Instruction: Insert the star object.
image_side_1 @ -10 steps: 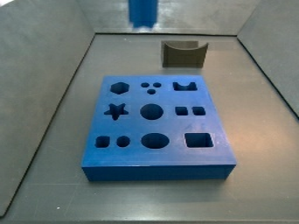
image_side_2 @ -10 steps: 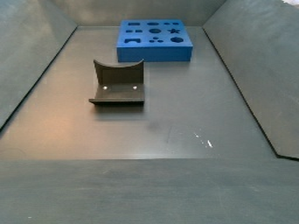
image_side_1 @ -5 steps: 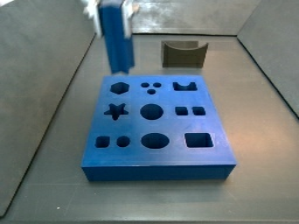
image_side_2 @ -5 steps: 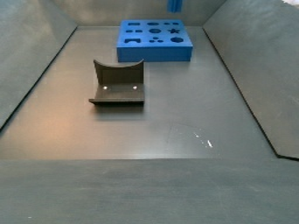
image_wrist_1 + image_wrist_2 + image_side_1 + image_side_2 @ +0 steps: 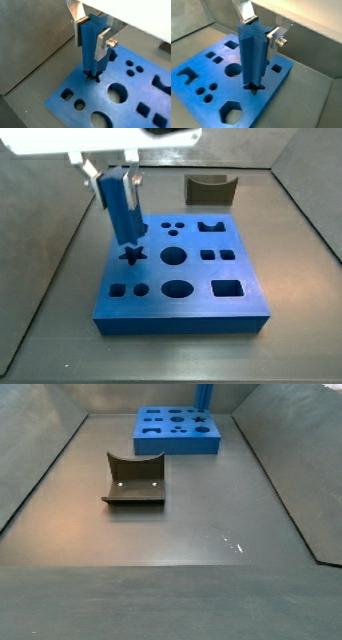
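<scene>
1. The star object (image 5: 122, 208) is gripped upright by the claw (image 5: 115, 172), its fingers (image 5: 101, 44) clamped on the upper end.
2. Its lower tip is seen at the star-shaped hole (image 5: 131, 255) of the blue board (image 5: 181, 313), at 9 o'clock on the board.
3. A dark U-shaped block (image 5: 210, 188) stands on the surface (image 5: 307, 343) beyond the board, at 12 o'clock.

The gripper (image 5: 118, 170) is cut off by the top edge in a side view, its body blurred white at the upper left. In the far side view only the peg (image 5: 203, 394) shows, a sliver at the top edge; the gripper lies outside the frame. In both wrist views the finger (image 5: 75, 11) tops run off the upper edge, and the peg hides most of the star hole (image 5: 252, 89) beneath its tip, so whether the tip has entered cannot be told. The board (image 5: 143, 87) is cut by one side edge and the lower edge there. The board's holes are small in the far side view.
</scene>
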Robot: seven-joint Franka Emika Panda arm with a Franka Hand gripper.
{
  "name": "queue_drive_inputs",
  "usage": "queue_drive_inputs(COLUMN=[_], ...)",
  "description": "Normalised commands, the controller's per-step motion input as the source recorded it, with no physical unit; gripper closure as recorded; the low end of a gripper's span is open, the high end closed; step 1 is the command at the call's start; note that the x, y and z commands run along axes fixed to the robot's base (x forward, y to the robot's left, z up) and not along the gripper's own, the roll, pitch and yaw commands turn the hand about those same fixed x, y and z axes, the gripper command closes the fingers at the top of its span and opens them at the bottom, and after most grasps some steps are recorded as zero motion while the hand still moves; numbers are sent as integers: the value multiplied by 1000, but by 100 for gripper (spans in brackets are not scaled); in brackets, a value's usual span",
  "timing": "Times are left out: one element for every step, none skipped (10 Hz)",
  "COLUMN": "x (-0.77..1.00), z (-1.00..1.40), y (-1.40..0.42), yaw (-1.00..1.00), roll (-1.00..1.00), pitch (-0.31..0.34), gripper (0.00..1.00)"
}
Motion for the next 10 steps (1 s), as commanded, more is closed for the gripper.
queue_drive_inputs(x=[0, 0, 0, 0, 86, 111, 134, 157, 200, 149], z=[-520, -489, -463, -420, -371, -343, -334, -280, -263, -214], y=[-229, -203, -143, -86, 0, 0, 0, 0, 0, 0], yaw=[-20, -29, -57, -86, -74, -103, -109, -111, -146, -269], roll=[230, 243, 260, 283, 283, 246, 197, 166, 130, 91], pitch=[0, 23, 60, 77, 130, 140, 131, 127, 113, 77], gripper=[100, 100, 100, 100, 100, 100, 100, 100, 100, 100])
